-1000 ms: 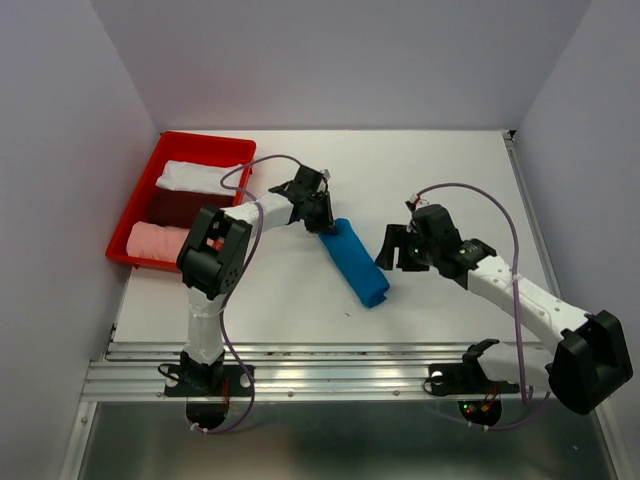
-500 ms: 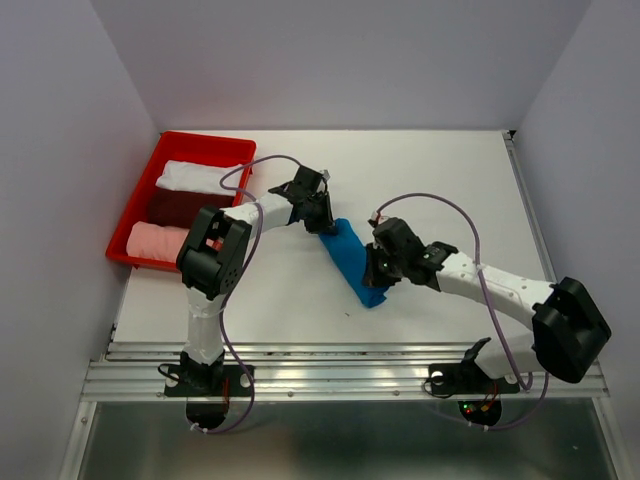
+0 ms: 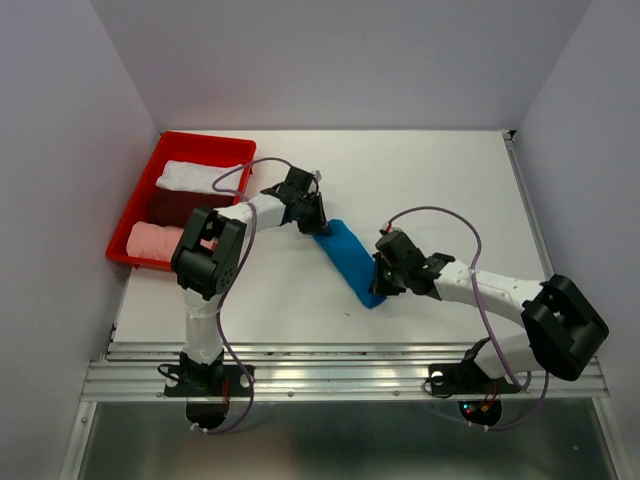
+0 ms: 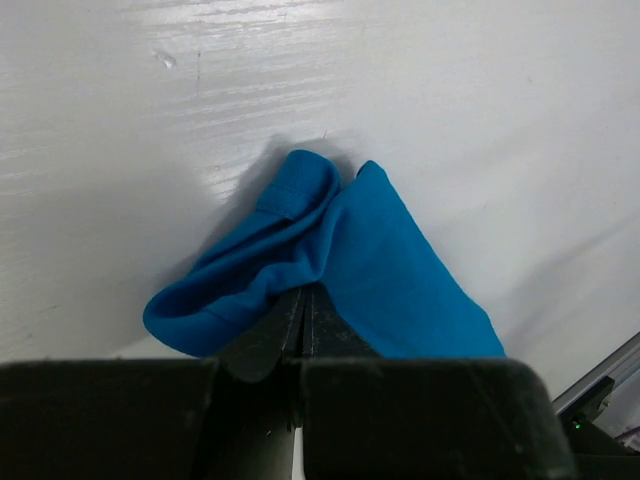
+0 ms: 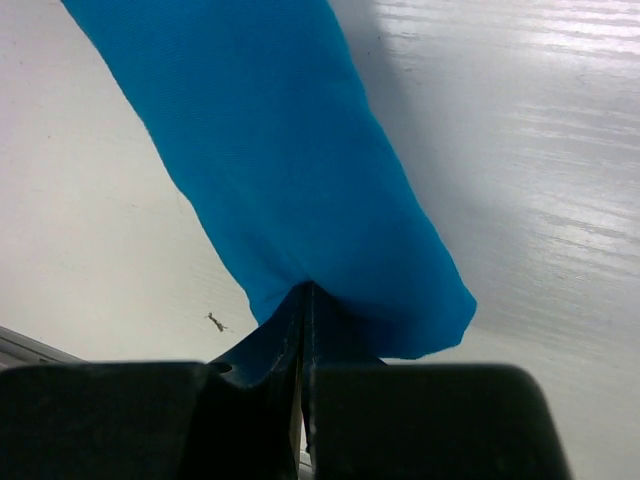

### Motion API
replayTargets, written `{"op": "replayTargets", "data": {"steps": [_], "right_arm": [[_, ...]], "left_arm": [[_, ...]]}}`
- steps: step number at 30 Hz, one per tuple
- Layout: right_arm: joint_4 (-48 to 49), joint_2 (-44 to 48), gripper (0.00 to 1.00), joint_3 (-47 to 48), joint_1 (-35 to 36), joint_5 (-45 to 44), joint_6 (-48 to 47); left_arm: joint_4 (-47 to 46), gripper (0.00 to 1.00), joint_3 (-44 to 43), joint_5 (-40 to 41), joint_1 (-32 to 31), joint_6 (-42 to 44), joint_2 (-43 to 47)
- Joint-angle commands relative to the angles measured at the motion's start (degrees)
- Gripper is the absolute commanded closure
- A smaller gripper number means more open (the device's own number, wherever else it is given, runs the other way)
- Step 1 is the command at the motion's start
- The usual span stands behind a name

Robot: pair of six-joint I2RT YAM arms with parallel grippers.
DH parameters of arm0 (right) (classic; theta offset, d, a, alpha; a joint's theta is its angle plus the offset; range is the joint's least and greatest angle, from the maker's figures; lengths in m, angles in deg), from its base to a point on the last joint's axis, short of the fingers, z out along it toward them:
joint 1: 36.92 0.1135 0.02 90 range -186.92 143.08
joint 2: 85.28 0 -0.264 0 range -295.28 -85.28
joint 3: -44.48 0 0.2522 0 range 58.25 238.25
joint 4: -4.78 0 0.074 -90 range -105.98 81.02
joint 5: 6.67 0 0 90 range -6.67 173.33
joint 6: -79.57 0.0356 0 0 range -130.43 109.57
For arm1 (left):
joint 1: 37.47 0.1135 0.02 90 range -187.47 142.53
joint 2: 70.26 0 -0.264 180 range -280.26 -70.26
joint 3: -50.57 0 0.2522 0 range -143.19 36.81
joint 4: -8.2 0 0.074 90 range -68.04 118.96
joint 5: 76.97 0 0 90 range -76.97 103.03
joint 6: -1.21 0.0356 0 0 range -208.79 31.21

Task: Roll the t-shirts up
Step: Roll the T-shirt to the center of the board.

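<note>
The table (image 3: 420, 180) is white, and at its far left corner stands the red tray (image 3: 210, 139). In the tray lie a white t-shirt (image 3: 195, 177), a dark red t-shirt (image 3: 180, 207) and a pink t-shirt (image 3: 155, 241), all three already rolled.

The blue t-shirt (image 3: 350, 262) lies on the table near the middle, right of the tray. It is rolled into a long bundle that runs on a diagonal from far-left to near-right.

One second ago my right gripper (image 3: 380, 275) was well apart from this roll, on its right side. It has since come in to the near end. Its wrist view shows the fingers closed together with the edge of the blue cloth (image 5: 290, 170) pinched between the tips (image 5: 305, 295).

My left gripper (image 3: 313, 222) has moved only a little, toward the far left, and it keeps the far end. Its fingers are pressed tight on a fold of the cloth (image 4: 390, 270) at the tips (image 4: 303, 300). That end looks loose and crumpled there.

So now I hold both ends, where before I held only one. I judge that the rolling of this t-shirt is finished. The next move is probably to let go of the near end with my right gripper.
</note>
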Motion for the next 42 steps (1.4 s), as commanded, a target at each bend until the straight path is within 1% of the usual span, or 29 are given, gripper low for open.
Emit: {"op": "replayTargets", "data": {"steps": [1,3,8,11,13,19,23,27,32,34,35,37,38,41,42], "right_arm": [[-6.7,1.3,0.99,0.0,0.1,-4.7,-1.1],[-8.7,1.5,0.99,1.0,0.1,-5.4,-1.8],[-10.5,2.2,0.99,0.5,0.1,-3.2,-1.1],[-8.7,0.2,0.99,-2.0,0.1,-2.4,1.1],[-7.8,-2.7,0.99,-2.4,0.1,-2.3,2.7],[-8.1,-3.9,0.99,-2.4,0.1,-5.5,5.2],[-10.2,-1.9,0.99,-1.5,0.1,-9.0,5.5],[-11.9,2.1,0.95,-1.4,0.1,-12.2,5.2],[-13.2,7.2,0.95,1.3,0.1,-14.8,2.2],[-11.4,8.1,0.93,2.6,0.1,-13.0,-1.0],[-10.2,8.7,0.92,3.1,0.1,-9.2,-1.8],[-6.3,9.2,0.92,3.9,0.1,-6.1,-2.4],[-4.4,9.0,0.92,4.7,0.1,-4.1,-2.3],[-2.4,6.4,0.93,6.3,0.1,-3.9,-0.9],[-0.8,5.5,0.95,7.4,0.1,-3.9,0.1]], "left_arm": [[2.7,0.92,2.7,3.3,1.0,2.2,1.9],[2.7,0.92,2.8,3.6,1.1,2.5,1.7],[2.8,0.92,2.3,3.1,2.2,2.9,0.1],[1.9,0.92,2.2,2.3,2.3,2.7,-0.5],[2.0,0.93,2.7,2.5,2.5,2.9,-0.5],[2.3,0.93,5.7,3.3,2.8,3.4,2.3],[2.6,0.93,8.3,4.6,2.9,4.1,5.2],[2.9,0.93,11.5,5.0,2.9,3.6,7.7],[2.5,0.93,16.5,5.0,2.5,2.4,14.3],[4.1,0.93,16.4,6.0,1.8,2.6,16.2],[4.9,0.93,16.1,6.9,1.1,2.6,17.7],[7.3,0.93,14.5,10.6,-0.2,2.8,18.9],[8.9,0.93,12.7,12.8,-1.7,2.9,19.5],[10.6,0.93,9.2,14.6,-4.6,2.5,19.2],[10.1,0.94,8.8,14.4,-5.2,1.8,19.2]]}}
